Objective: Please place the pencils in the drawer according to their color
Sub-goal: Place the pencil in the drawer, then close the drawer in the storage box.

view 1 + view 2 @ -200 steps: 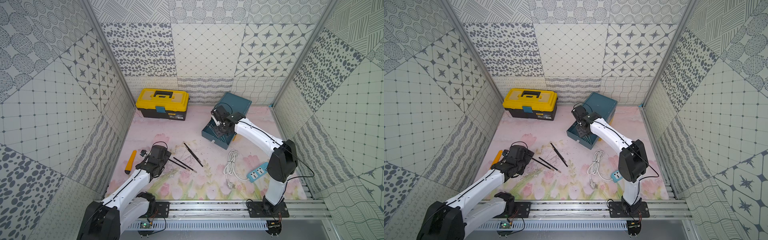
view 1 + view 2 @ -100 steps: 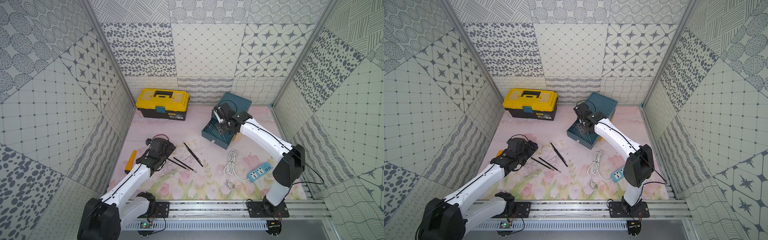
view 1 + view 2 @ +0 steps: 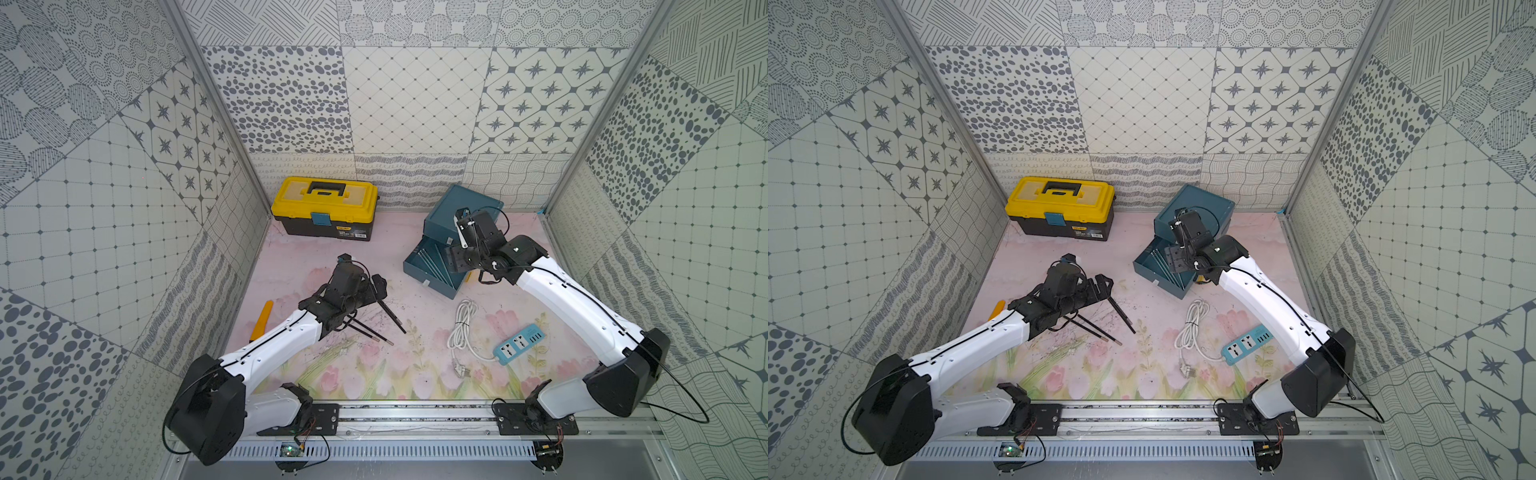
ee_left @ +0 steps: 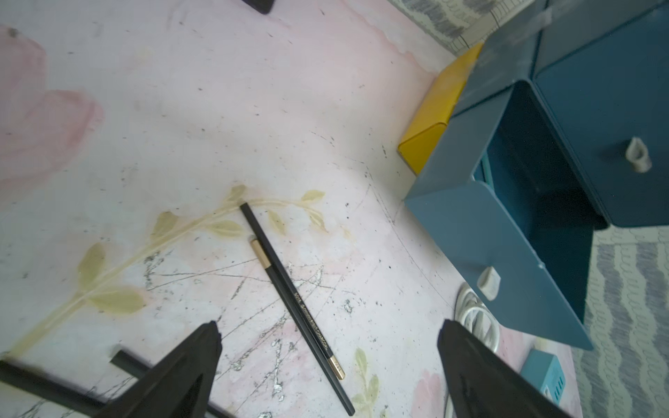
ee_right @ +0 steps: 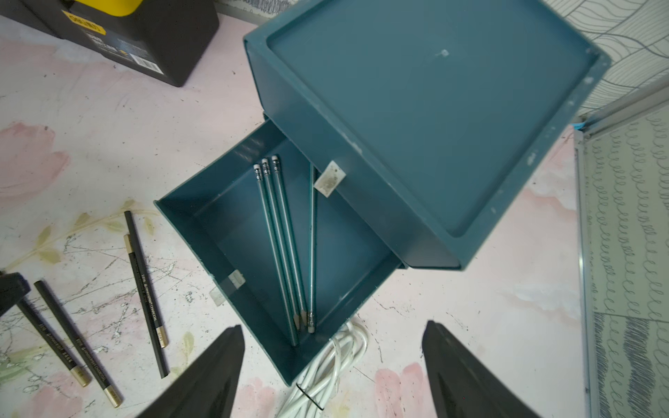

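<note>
Right gripper [image 5: 332,324] spread wide and empty, grey-teal pencils [image 5: 283,235] in the drawer [image 5: 202,235] beneath it; left gripper [image 4: 330,321] gaping empty over a black pencil [image 4: 291,296]

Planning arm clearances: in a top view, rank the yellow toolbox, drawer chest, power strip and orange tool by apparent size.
1. yellow toolbox and drawer chest: alike; the right arm covers part of the chest, so unranked.
2. power strip.
3. orange tool, thinnest.

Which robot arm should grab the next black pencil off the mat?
Probably left. The left end effector hangs open just above the black pencils on the mat. The right end effector is open too, but over at the open drawer, where teal pencils lie.
</note>
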Robot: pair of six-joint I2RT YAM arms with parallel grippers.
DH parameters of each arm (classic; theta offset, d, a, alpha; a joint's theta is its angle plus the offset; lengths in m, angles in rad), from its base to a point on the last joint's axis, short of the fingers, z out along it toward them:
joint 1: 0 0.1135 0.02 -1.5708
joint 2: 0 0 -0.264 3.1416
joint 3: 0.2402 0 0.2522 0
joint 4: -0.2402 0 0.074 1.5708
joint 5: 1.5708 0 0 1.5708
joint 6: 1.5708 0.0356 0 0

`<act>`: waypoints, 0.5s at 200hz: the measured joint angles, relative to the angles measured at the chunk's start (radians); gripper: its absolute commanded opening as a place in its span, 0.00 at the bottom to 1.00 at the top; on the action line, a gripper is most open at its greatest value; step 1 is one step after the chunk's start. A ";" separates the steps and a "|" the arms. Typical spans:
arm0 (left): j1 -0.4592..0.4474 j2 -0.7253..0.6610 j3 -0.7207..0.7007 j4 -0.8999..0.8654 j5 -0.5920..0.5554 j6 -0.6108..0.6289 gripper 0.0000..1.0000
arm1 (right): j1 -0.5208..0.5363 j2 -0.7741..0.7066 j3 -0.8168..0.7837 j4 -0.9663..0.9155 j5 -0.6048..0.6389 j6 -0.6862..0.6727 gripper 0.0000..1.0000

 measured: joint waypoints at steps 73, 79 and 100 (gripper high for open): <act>-0.130 0.134 0.058 0.092 0.003 0.126 0.99 | -0.029 -0.171 -0.174 0.059 0.127 0.119 0.99; -0.140 0.148 0.066 0.097 0.001 0.134 0.99 | -0.030 -0.186 -0.186 0.065 0.139 0.124 0.99; -0.175 0.203 0.101 0.116 -0.010 0.163 0.99 | -0.034 -0.229 -0.219 0.092 0.165 0.143 0.99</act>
